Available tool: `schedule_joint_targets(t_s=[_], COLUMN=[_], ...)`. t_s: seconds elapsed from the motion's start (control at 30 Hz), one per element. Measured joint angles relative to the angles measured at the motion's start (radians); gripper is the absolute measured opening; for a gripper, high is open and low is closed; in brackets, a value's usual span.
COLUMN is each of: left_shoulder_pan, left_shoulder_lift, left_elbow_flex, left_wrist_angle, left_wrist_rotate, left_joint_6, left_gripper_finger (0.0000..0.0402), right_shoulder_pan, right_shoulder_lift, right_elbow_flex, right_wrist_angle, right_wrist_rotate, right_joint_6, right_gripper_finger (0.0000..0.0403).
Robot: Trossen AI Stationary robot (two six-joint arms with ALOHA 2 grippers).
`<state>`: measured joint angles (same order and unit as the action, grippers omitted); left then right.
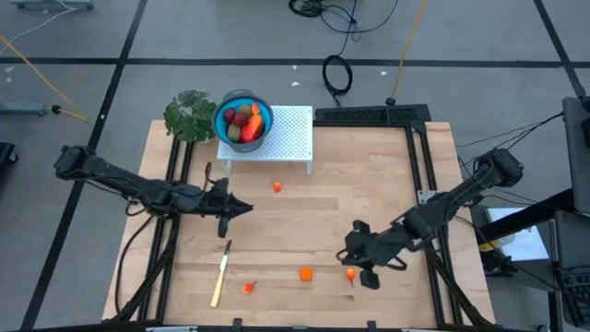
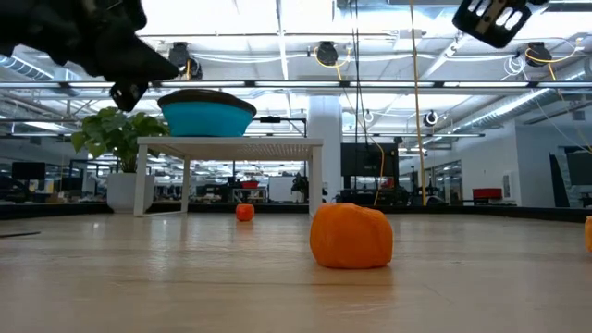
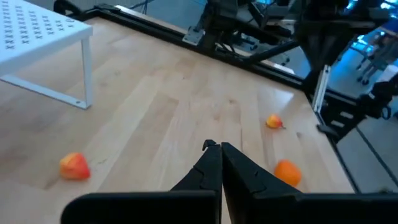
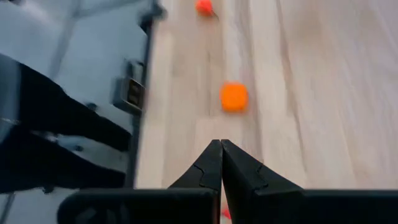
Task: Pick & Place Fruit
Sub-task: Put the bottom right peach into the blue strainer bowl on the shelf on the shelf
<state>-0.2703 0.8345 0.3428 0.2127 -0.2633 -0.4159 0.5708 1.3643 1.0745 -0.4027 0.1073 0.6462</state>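
Observation:
A blue bowl point(image 1: 243, 120) stands on a white perforated stand point(image 1: 290, 129) and holds red, orange and olive fruit pieces point(image 1: 241, 118). Small orange pieces lie on the table: one point(image 1: 277, 186) in front of the stand, and three near the near edge point(image 1: 247, 288), point(image 1: 306, 273), point(image 1: 351, 273). My left gripper point(image 1: 247, 208) point(image 3: 214, 147) hovers shut over the table's left middle. My right gripper point(image 1: 348, 254) point(image 4: 216, 144) is shut above the near-right piece, with the orange piece point(image 4: 234, 97) ahead of it.
A pale yellow-handled knife point(image 1: 221, 274) lies near the near-left edge. A green leafy plant point(image 1: 191, 115) sits left of the stand. Dark rails point(image 1: 419, 175) run along the table's left and right sides. Bare wood lies between the two grippers.

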Motion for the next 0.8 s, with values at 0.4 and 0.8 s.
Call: schedule_joint_targets(t_s=[0.4,0.8], left_shoulder_pan=[0.0,0.0], left_shoulder_lift=[-0.213,-0.314], left_elbow_flex=[-0.073,-0.073], left_wrist_angle=[-0.171,-0.308], left_wrist_rotate=[0.001,-0.003], left_joint_6=[0.086,0.156], left_gripper_finger=[0.0002,0.0002], right_shoulder_pan=[0.003,0.054], right_shoulder_lift=[0.164,0.172], right_elbow_flex=[0.213,0.222], right_wrist_angle=[-0.283,-0.422], right_wrist_rotate=[-0.004,-0.05], right_joint_6=[0.26,0.712], right_gripper_finger=[0.0,0.0])
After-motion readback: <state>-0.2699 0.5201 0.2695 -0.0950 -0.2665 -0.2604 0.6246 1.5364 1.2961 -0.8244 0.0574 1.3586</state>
